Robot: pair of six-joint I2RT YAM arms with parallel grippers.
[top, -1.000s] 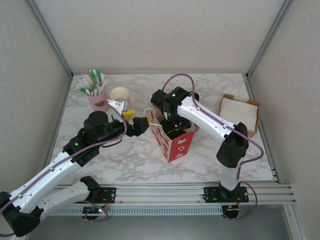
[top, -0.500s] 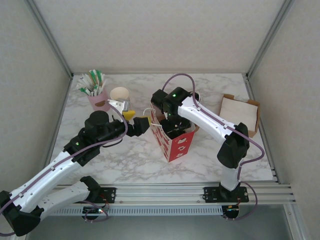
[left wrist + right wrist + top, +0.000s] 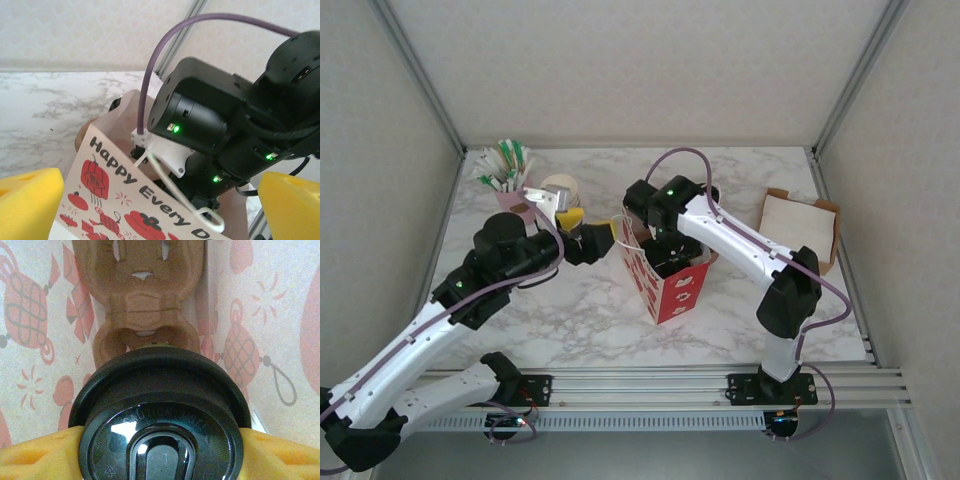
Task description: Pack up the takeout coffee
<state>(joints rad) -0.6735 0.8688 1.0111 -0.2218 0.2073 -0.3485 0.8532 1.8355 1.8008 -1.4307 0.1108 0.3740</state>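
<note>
1. While my right claw (image 3: 160, 452) reaches down inside the tall red-and-white printed paper bag (image 3: 672, 290), its yellow foam fingers (image 3: 35, 455) press both sides of the takeout coffee cup with the round black plastic lid (image 3: 160, 405), so it grips the cup.
2. The bag's walls stand close on every side of that claw. Just beyond the lid lies a brown moulded cardboard cup carrier (image 3: 142, 295), which leaves little free room.
3. My left claw (image 3: 588, 230) is spread wide and holds nothing. It sits at the bag's left rim, and the printed wall is ahead of its yellow pads (image 3: 30, 200).
4. Just beyond the left claw stand a cream paper cup (image 3: 560, 188) and a pink cup of sachets (image 3: 510, 180). Open white marble table (image 3: 570, 310) lies on its near side.
5. From above, my right wrist covers the bag's mouth. The right wrist camera gives the lid and the carrier, and the left wrist camera gives the bag's lettering.
</note>
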